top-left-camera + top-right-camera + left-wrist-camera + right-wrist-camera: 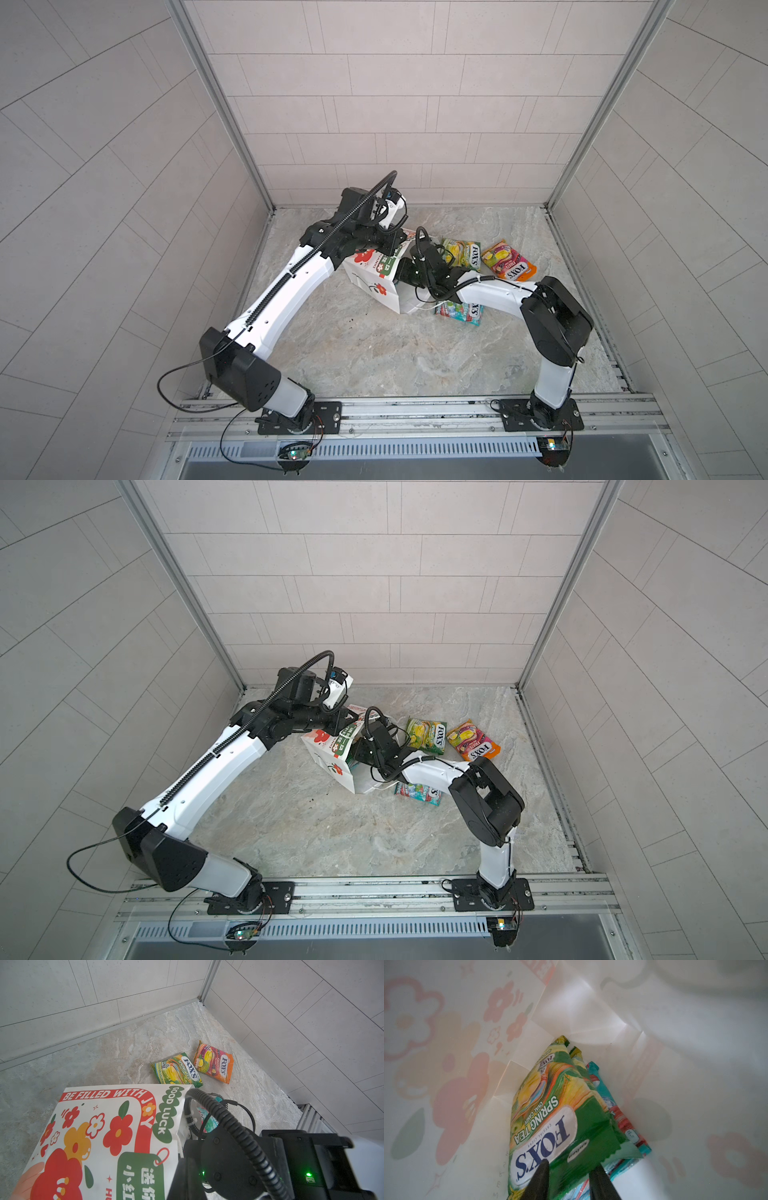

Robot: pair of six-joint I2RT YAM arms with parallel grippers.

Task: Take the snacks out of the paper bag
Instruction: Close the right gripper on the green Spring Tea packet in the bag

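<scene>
My right claw (571, 1164), tips spread, is inside the tipped paper bag (675, 1043) on the bench (374, 353), over the near end of the top green pouch (550, 1105), whose long axis runs away toward the bag's bottom.

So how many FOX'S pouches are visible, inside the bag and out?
6. On the table: a green-yellow pouch, an orange-pink pouch, a teal-red pouch by the paper bag mouth. Inside: two green-yellow pouches over a teal one. Others may be hidden.
</scene>
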